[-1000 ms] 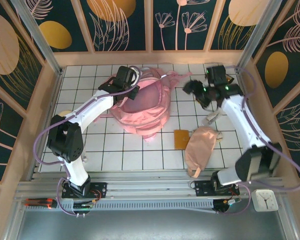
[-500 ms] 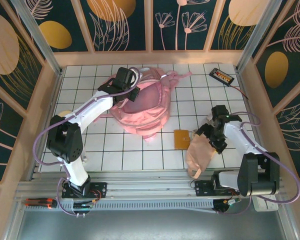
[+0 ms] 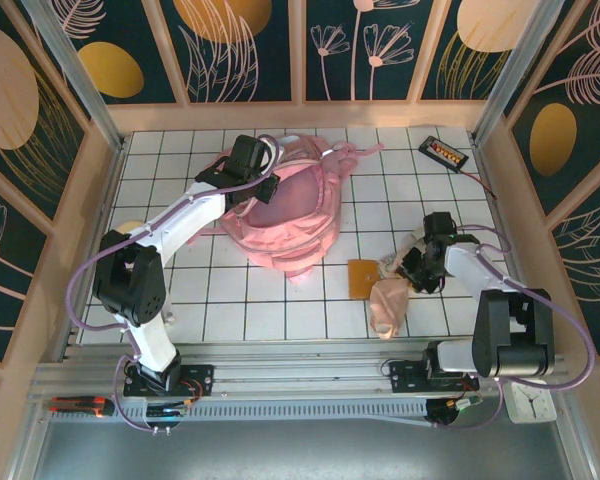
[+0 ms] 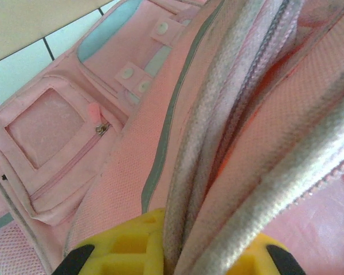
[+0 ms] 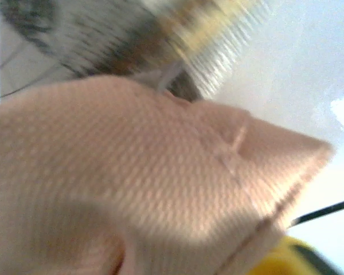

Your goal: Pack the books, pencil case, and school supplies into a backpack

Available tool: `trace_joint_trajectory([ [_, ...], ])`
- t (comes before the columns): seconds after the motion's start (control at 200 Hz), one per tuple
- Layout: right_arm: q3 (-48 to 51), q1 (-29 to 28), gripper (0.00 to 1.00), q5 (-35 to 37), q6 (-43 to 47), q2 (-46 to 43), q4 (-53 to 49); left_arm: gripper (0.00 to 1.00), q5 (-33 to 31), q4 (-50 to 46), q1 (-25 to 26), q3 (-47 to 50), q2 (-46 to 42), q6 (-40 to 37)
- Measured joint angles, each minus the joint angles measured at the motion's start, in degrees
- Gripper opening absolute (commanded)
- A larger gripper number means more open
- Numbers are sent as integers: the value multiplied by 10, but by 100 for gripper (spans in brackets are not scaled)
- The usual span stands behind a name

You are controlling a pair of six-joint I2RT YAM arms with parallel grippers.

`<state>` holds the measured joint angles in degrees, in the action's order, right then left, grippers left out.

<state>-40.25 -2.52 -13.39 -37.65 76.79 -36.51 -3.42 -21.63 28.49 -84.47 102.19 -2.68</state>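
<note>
**Q:** What is in the backpack?
**Me:** I can't tell. The backpack (image 3: 298, 235) lies on the far half of the table (image 3: 230, 300) with its mouth gaping upward, and inside I make out dusky pink lining. From my left wrist the bag is bright pink weave with a small zip pocket (image 4: 49, 134) on its outside.

**Q:** And your left side?
**Me:** My left fingers (image 4: 132, 249) are pressed together on the backpack's silver-grey trim (image 4: 200, 149), at the left rim of the opening. The trim runs straight down between the two yellow pads.

**Q:** Where is the pencil case?
**Me:** On the near right of the table, well apart from the backpack. The pencil case (image 3: 388, 305) is a soft peach-pink pouch, crumpled. Its upper end is bunched up at my right fingers (image 5: 284, 258), which are pinching that end. From the right wrist its woven fabric sits close against the lens, blurred, with a stitched seam near one pointed corner.

**Q:** Anything beside it?
**Me:** The orange pad (image 3: 362, 277) lies flat on the table just left of the pouch. Whether they touch, I can't say. A black gadget (image 3: 445, 152) sits at the far right corner.
</note>
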Motion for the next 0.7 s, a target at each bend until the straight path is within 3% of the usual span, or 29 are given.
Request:
trace_joint_trajectory([
  [0.15,-51,-21,0,18,-15,-13,-43,0,3,-2,0,-1,0,7],
  [0.335,-196,-79,0,-5,-57,-43,-69,0,17,-37,-1,-31,0,24],
  [0.51,-278,-127,0,-65,-119,7,18,0,39,-74,-1,-60,0,59],
  [0.7,-342,-176,0,-116,-186,179,189,0,77,-88,-1,-74,0,110],
])
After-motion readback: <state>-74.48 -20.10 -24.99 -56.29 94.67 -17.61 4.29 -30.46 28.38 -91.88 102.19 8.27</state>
